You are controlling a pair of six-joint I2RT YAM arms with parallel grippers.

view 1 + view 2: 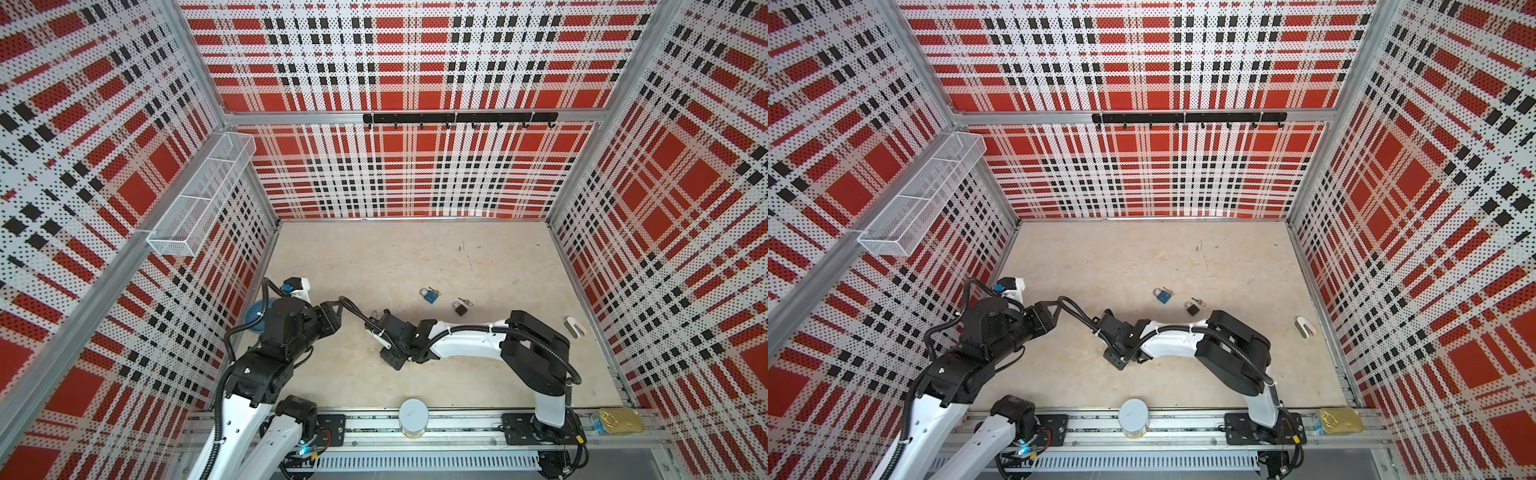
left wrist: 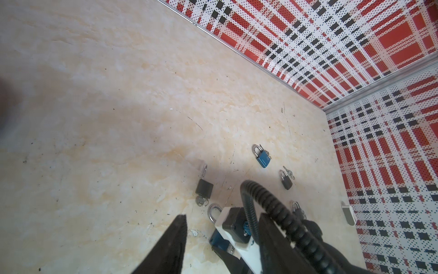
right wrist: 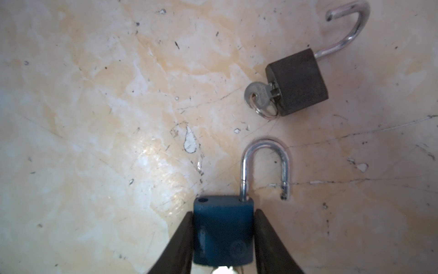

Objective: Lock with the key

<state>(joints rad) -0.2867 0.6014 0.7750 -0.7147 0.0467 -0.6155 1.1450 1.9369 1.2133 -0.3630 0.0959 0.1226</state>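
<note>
Blue padlock (image 3: 222,230) sits between the right tool's (image 3: 224,212) fingers; shackle (image 3: 265,163) open.

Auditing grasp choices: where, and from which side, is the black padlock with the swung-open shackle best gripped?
I would grip the black padlock across its body's two bare sides, from straight above: it lies flat on the table, the key sticks out of one end and the open shackle out of the other.

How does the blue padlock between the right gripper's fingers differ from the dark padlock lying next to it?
The blue padlock is between the right gripper's fingers; the dark padlock lies free on the table. The dark padlock's key shows fully; the blue padlock's is barely in frame. Both stand open, unlocked.
</note>
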